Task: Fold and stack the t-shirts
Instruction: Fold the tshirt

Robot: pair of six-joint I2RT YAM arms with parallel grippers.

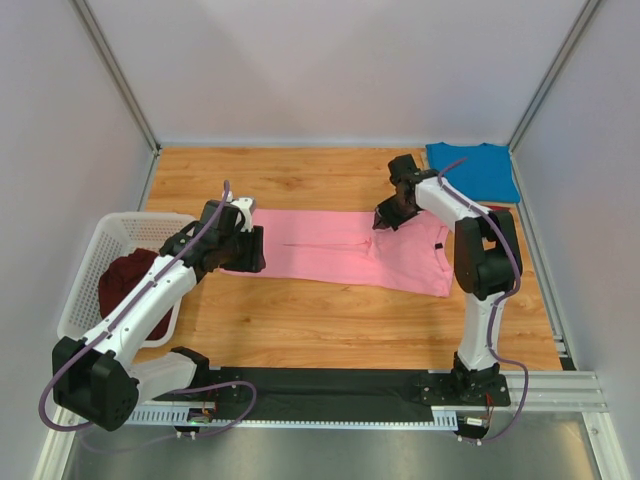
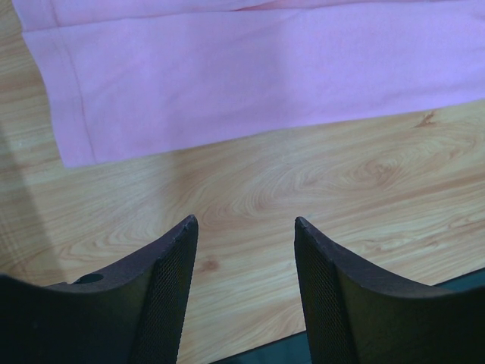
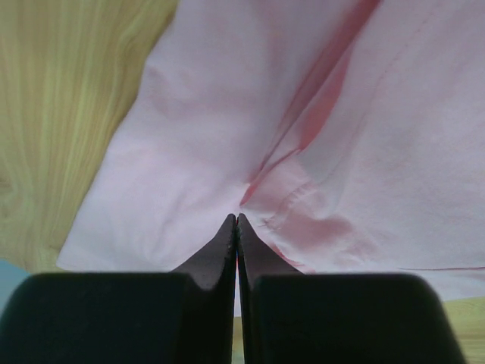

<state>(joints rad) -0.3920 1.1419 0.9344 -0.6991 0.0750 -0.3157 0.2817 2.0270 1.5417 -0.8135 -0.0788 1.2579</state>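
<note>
Pink tee [image 1: 330, 255] lay spread mid-table [image 1: 300, 320]. R hand [image 3: 237, 218] was shut but empty just above its fabric at the far edge. L hand [image 2: 244, 224] gaped wide just off the hem. Soft, light, floppy cloth, prob best taken by corners/edges.
</note>
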